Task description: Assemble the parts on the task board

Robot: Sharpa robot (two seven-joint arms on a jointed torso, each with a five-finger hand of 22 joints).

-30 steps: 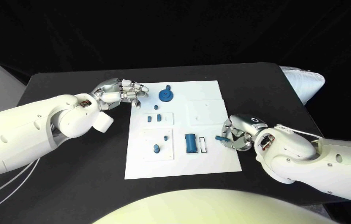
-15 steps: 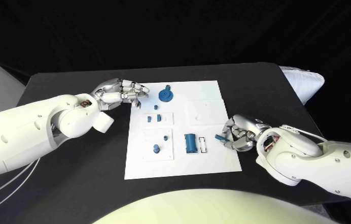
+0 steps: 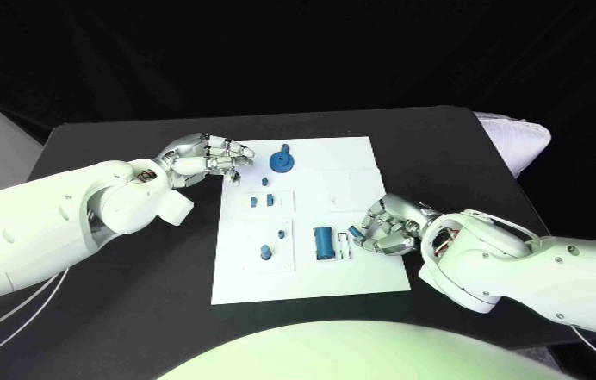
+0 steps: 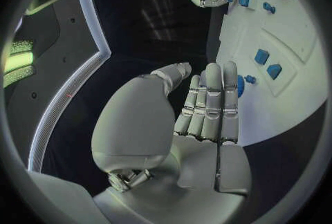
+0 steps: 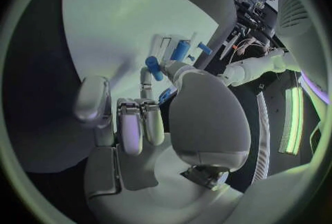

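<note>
In the head view, the task board (image 3: pixel 311 268) is lying in the middle of the bench (image 3: pixel 112 311). The left hand (image 3: pixel 205 156) is hovering at the board's far left corner, fingers curled in on nothing. The right hand (image 3: pixel 382 229) is sitting at the board's right edge, seemingly pinching a small blue part (image 3: pixel 354 233). Beside it, a blue cylinder (image 3: pixel 323 242) is lying on the board.

In the left wrist view, the left hand's fingers (image 4: pixel 211 105) are lying pressed together.

In the right wrist view, a blue piece (image 5: pixel 154 67) is showing at the right hand's fingertips.
</note>
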